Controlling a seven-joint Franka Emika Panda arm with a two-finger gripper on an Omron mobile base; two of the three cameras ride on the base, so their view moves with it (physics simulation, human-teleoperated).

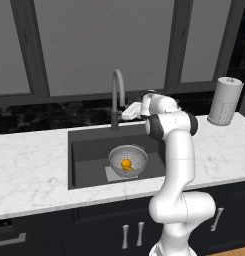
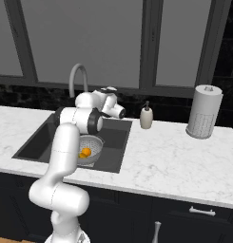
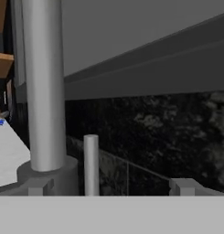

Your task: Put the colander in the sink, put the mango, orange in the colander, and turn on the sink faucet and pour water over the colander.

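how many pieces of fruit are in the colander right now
1 clearly: the orange lies at the bottom of the colander in the sink. A mango may be hidden against it; I cannot tell.

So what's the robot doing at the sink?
The colander already sits in the sink, with the orange inside it. The white arm is stretched to the back of the sink, its gripper right next to the sink faucet. In the hand view, the tap's thick stem and its small side lever are very close, just beyond the fingertips. No water can be seen running, so it is probably about to turn the tap on.
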